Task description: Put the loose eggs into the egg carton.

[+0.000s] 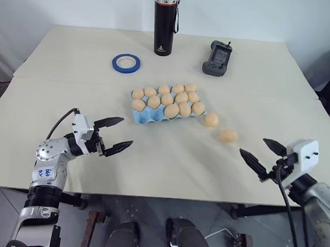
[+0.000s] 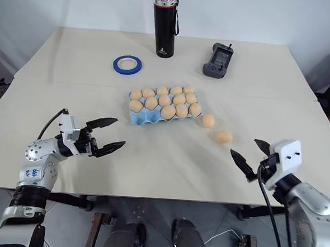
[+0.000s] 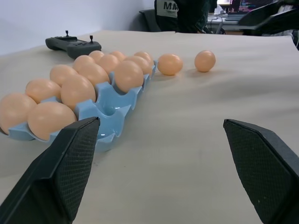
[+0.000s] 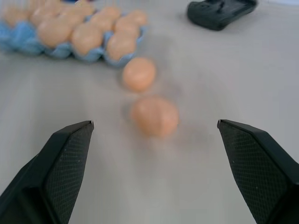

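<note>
Nearest, left gripper (image 1: 111,134) hovering over bare table (image 1: 168,168) at the near left, jaws spread wide and empty, aimed toward the carton; right gripper (image 1: 261,152) at the near right, likewise agape and holding nothing, pointed at the loose eggs. Farther in, two eggs left to place: one (image 1: 227,136) just ahead of the right gripper, another (image 1: 211,119) right beside the carton's right end. Beyond, carton (image 1: 144,118) mid-table, mostly filled, near-left cup empty; task judged nearly done.
</note>
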